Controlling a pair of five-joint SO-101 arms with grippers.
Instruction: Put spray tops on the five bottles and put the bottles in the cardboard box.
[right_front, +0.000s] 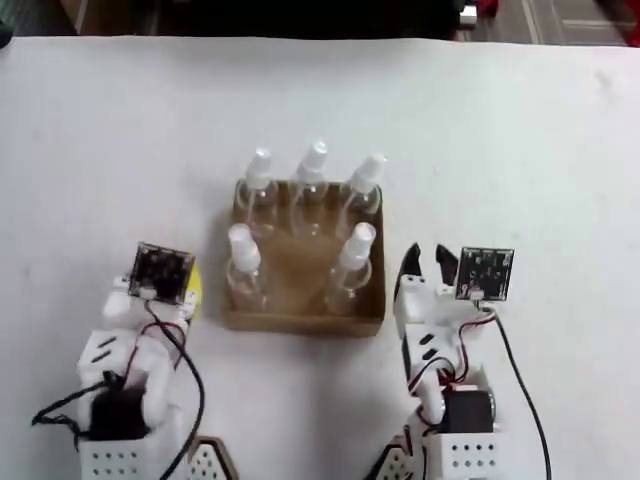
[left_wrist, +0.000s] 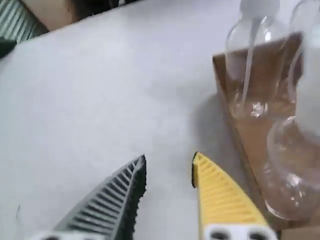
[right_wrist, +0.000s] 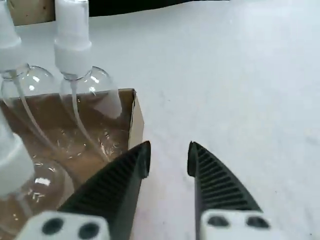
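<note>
Well, we see all five bottles (right_front: 312, 200) standing upright inside the cardboard box (right_front: 303, 320), three along the far wall and two nearer the arms. Each one wears a white spray top (right_front: 316, 158). The box sits on the white table (right_front: 520, 150), squarely between the two arms. Over on the left side we have the left gripper (left_wrist: 168, 167), one grey finger and one yellow. Its jaws are a little apart with only bare tabletop between them, and it hovers just beside the box's left wall. Across on the other side, the right gripper (right_wrist: 168, 150) shows two black fingers, also parted and holding nothing, close by the box's right-hand corner. As far as we can tell, both grippers sit apart from the bottles and the cardboard.
</note>
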